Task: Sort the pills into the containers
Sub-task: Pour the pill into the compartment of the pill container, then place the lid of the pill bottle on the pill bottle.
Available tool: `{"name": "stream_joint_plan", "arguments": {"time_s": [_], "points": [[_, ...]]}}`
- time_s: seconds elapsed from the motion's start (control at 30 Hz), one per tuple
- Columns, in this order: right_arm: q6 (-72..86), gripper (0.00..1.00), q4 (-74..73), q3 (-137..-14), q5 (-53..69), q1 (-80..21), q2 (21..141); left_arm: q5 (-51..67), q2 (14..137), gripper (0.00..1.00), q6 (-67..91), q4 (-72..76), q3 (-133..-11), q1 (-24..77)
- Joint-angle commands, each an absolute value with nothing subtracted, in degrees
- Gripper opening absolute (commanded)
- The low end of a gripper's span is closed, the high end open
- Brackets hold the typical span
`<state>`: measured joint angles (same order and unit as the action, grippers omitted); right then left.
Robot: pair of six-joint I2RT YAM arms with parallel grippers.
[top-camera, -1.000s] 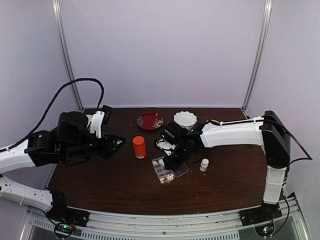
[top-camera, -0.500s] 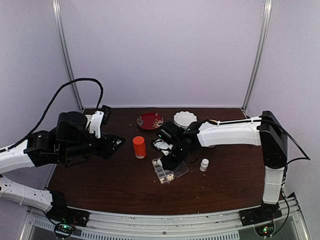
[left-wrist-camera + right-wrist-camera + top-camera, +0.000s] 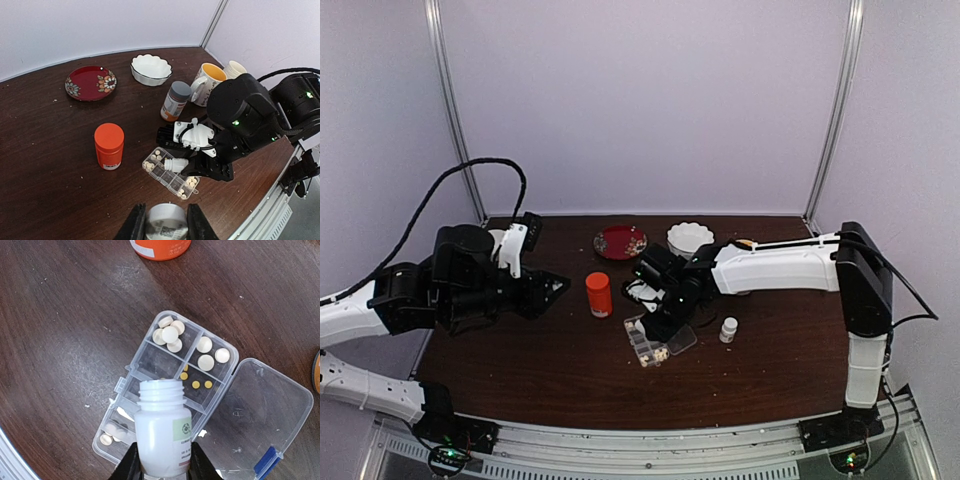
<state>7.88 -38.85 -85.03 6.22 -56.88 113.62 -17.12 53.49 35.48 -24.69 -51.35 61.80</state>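
Note:
The clear pill box (image 3: 131,371) lies open on the dark table, its lid (image 3: 260,425) folded out to the right. White pills (image 3: 170,334) fill its far cells and small yellow ones (image 3: 196,384) sit in a middle cell. More pale tablets (image 3: 106,439) lie in a near cell. My right gripper (image 3: 162,462) is shut on an uncapped white bottle (image 3: 162,432), tipped mouth-first over the box's middle cells. From above, this gripper (image 3: 660,318) hovers at the box (image 3: 642,352). My left gripper (image 3: 165,225) is shut on a round white container (image 3: 165,219), well left of the box (image 3: 152,171).
An orange-red bottle (image 3: 109,146) stands left of the box. Behind it are a grey-capped bottle (image 3: 175,100), a mug (image 3: 210,82), a white cup (image 3: 234,68), a white bowl (image 3: 151,69) and a red plate (image 3: 91,82). Another small white bottle (image 3: 728,329) stands right of the box.
My right arm has drawn slightly left and back with the white bottle, staying over the box. The left arm has held still.

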Motion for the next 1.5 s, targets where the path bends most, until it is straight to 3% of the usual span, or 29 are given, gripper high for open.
{"name": "stream_joint_plan", "arguments": {"time_s": [0.0,0.33,0.43,0.57,0.67,1.47], "points": [[8.58,0.0,-35.63,-83.17,5.85,-57.3,112.31,-16.7,52.79,0.0,35.97,-23.73,-50.89,61.32],[7.55,0.0,-42.8,-87.74,4.07,-57.48,115.24,-16.61,52.98,0.0,36.09,-23.73,-50.87,61.29],[8.27,0.0,-36.01,-83.51,6.41,-57.48,112.23,-16.66,52.97,0.0,35.99,-23.73,-50.88,61.31],[7.56,0.0,-43.0,-88.72,4.83,-57.55,116.0,-16.71,52.91,0.0,36.04,-23.66,-50.82,61.31],[8.48,0.0,-37.38,-85.04,6.79,-57.69,113.76,-16.62,52.78,0.0,35.99,-23.73,-50.77,61.35],[8.13,0.0,-41.97,-87.54,4.04,-57.84,115.32,-16.68,52.12,0.0,36.55,-23.67,-50.12,61.31]]}}
